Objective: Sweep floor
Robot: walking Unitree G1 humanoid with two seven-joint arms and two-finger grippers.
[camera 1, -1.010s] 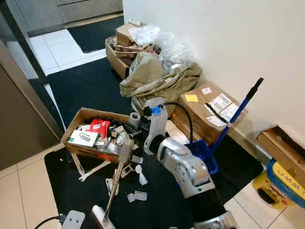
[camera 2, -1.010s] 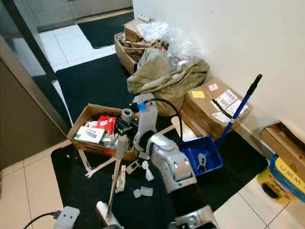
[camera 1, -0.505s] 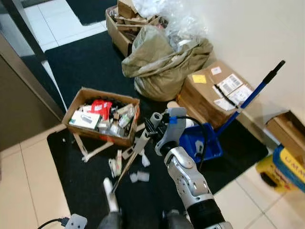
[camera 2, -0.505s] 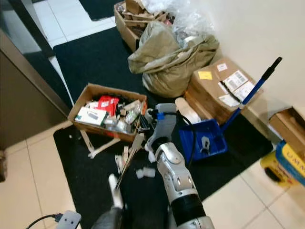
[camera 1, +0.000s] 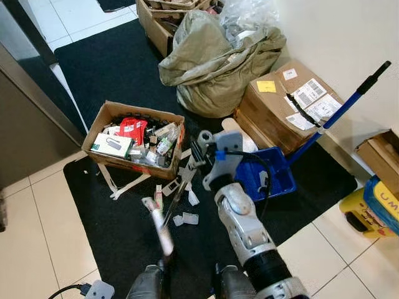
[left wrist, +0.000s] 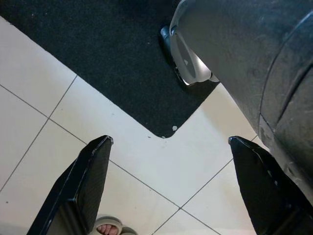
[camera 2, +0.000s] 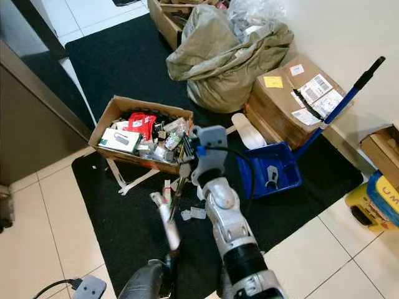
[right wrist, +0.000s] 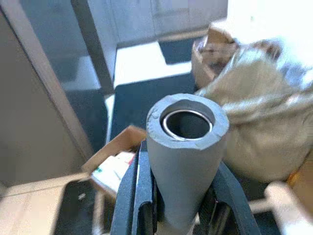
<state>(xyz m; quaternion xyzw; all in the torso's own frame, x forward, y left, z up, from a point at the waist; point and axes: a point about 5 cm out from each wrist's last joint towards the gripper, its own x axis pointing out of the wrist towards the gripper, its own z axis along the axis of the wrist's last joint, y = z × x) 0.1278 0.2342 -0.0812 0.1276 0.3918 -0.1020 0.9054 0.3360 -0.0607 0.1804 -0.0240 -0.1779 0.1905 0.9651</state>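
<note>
I was mid-stroke on the sweeping. My right claw (camera 1: pixel 198 149) was clamped around the grey handle of the broom (right wrist: pixel 187 142), its fingers pressed against the tube on both sides. The shaft ran down toward seven o'clock, ending at a blurred head (camera 1: pixel 159 221) over the black mat (camera 1: pixel 118 230). White scraps of litter (camera 1: pixel 185 218) lay on the mat just beside the shaft, with the blue dustpan (camera 1: pixel 271 177) well off at three o'clock and the open cardboard box (camera 1: pixel 134 137) at eleven o'clock.

My left claw (left wrist: pixel 166 186) hung idle, fingers spread wide over pale tile at the mat's corner.

I judged the next move should drag the head behind the scraps and push them toward the dustpan, keeping clear of the box.

Compared with half a second before, the head camera had tipped further down, and the broom head had swung nearer the scraps.
</note>
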